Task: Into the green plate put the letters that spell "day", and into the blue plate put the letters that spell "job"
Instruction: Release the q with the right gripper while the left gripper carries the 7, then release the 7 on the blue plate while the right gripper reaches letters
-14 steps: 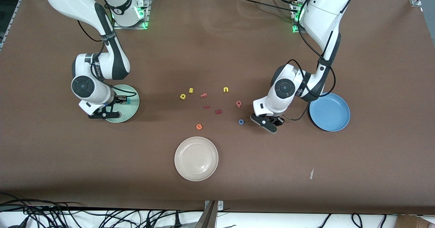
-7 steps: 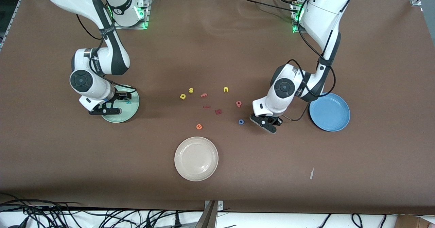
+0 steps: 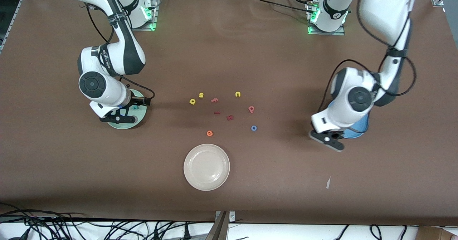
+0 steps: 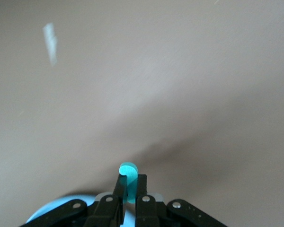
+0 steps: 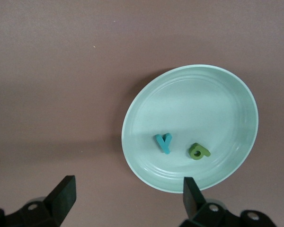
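Note:
My left gripper is shut on the teal j and hangs over the brown table just beside the blue plate; a piece of that plate's rim shows under the hand. In the front view the left gripper covers the plate's edge. My right gripper is open and empty over the green plate's rim. The teal y and the dark green d lie in that plate. On the table's middle lie the yellow a, the pinkish b and the blue o.
Other loose letters lie among them: yellow s, yellow u, orange e, and darker red ones. A cream plate sits nearer the camera. A paper scrap lies toward the left arm's end.
The left gripper shut on the teal j beside the blue o and carried it over to the blue plate's edge. The right gripper opened and let the teal y go into the green plate.

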`<state>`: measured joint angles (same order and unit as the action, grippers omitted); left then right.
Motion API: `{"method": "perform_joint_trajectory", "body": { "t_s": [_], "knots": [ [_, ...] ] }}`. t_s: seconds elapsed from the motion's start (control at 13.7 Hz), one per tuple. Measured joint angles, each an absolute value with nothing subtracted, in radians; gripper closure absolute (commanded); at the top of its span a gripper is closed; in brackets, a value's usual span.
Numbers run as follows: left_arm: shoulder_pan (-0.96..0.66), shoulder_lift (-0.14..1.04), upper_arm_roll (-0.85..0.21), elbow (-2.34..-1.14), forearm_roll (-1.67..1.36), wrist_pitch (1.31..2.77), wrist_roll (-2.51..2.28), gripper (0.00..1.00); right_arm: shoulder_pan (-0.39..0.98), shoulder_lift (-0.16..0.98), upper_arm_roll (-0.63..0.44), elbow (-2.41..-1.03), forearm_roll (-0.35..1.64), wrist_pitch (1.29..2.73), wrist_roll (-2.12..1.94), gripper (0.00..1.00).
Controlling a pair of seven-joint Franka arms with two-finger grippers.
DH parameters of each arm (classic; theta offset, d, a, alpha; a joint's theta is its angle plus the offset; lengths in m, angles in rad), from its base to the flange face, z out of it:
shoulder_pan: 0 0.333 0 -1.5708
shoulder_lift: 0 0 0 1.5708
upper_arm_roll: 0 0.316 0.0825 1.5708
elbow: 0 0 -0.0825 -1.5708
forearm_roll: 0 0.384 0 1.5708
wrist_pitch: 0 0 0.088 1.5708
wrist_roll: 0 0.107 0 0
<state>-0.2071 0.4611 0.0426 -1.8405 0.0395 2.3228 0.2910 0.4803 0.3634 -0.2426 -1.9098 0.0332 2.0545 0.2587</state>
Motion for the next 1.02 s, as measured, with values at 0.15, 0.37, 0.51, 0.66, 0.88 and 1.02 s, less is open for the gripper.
{"method": "perform_joint_trajectory", "body": {
  "t_s": [0.15, 0.37, 0.51, 0.66, 0.88, 1.02],
  "knots": [
    [-0.172, 0.389, 0.042, -1.94, 0.039, 2.316, 0.309, 1.0, 0.482, 0.37, -0.242, -1.906, 0.034, 2.055, 0.259, 0.0],
    [-0.136, 0.301, 0.041, -2.089, 0.039, 2.316, 0.349, 1.0, 0.484, 0.375, -0.242, -1.899, 0.034, 2.055, 0.259, 0.0],
    [-0.114, 0.253, 0.041, -2.169, 0.039, 2.317, 0.362, 1.0, 0.484, 0.375, -0.242, -1.898, 0.034, 2.055, 0.259, 0.0],
    [-0.088, 0.226, 0.041, -2.21, 0.039, 2.32, 0.38, 0.99, 0.484, 0.375, -0.242, -1.898, 0.034, 2.055, 0.259, 0.0],
    [-0.077, 0.237, 0.041, -2.231, 0.04, 2.372, 0.392, 0.88, 0.487, 0.375, -0.242, -1.892, 0.098, 2.055, 0.268, 0.0],
    [-0.077, 0.261, 0.038, -2.235, 0.04, 2.413, 0.392, 0.71, 0.51, 0.375, -0.239, -1.876, 0.165, 2.055, 0.326, 0.0]
  ]
}}
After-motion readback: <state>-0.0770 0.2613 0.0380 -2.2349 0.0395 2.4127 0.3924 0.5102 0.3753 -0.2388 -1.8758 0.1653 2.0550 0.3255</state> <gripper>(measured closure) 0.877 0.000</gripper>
